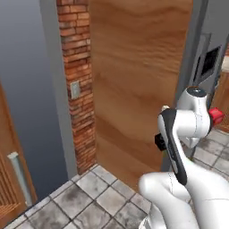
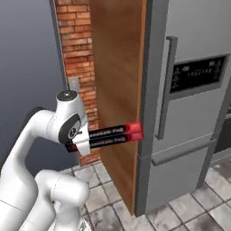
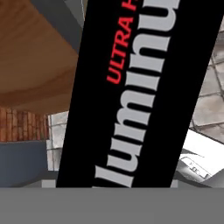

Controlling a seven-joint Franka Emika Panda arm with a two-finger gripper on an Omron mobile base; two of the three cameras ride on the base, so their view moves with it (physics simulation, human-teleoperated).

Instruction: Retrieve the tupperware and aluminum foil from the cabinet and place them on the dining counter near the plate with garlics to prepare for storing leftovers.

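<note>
The aluminum foil (image 2: 108, 134) is a long black box with grey and red lettering and a red end. It lies level in my gripper (image 2: 84, 139), which is shut on it near its left end. From the left base camera the box's red end (image 1: 216, 115) pokes out to the right of my arm. Up close in the hand view, the aluminum foil (image 3: 144, 87) runs up the frame and covers the fingertips. A brown wood cabinet door (image 1: 6, 179) with a vertical silver bar handle stands at the lower left, away from my arm.
A tall wood side panel (image 1: 134, 80) rises straight ahead, with a brick column (image 1: 76, 67) to its left. A stainless fridge (image 2: 194, 113) with a long handle stands to the right. Grey stone floor tiles (image 1: 89, 201) lie below.
</note>
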